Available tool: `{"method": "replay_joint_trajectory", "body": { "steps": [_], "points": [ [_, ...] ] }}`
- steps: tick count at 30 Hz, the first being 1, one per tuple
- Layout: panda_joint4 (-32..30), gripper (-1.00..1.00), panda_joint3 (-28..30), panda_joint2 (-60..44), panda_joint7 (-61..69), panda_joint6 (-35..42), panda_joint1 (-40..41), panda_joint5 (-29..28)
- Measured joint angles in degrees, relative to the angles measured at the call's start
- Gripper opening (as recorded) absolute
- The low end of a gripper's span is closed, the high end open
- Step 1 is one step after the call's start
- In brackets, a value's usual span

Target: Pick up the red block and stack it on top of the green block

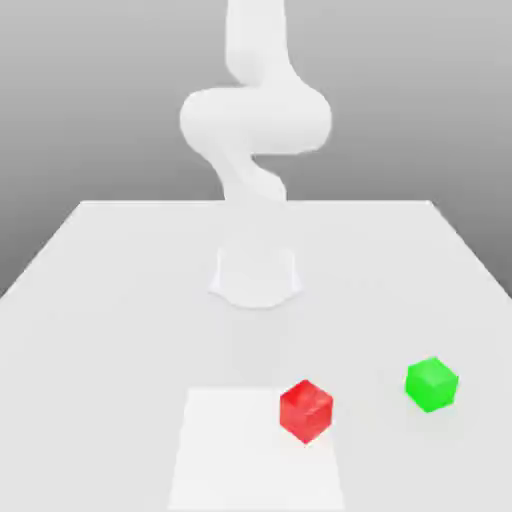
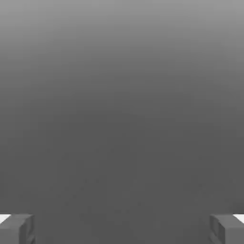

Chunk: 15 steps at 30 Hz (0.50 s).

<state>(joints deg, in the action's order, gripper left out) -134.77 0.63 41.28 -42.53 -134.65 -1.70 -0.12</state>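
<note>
The empty pincer (image 2: 122, 229) is holding its fingers wide apart, while the red block (image 1: 306, 411) is sitting on the exterior view's left of the green block (image 1: 432, 384).

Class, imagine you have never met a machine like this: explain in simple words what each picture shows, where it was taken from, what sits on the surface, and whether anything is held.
The machine is one white robot arm, a Franka Panda, drawn by a computer simulation. The exterior view comes from a camera off the arm, looking at the whole scene. The hand view comes from a camera on the robot's hand; the gripper appears there with its two fingers wide apart and nothing between them, so nothing is held.

On the pale table lie two small cubes. The red block sits at the edge of a white square patch. The green block lies apart from it, nearer the exterior view's right.
</note>
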Motion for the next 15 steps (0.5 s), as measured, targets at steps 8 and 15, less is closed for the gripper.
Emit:
{"method": "replay_joint_trajectory", "body": {
  "steps": [8,15],
  "points": [
    [-10.7,0.00,1.9,-17.3,12.7,-10.7,-5.6,0.1],
    [-20.0,0.00,2.3,-32.2,23.9,-19.8,-9.4,0.5]
  ]
}}
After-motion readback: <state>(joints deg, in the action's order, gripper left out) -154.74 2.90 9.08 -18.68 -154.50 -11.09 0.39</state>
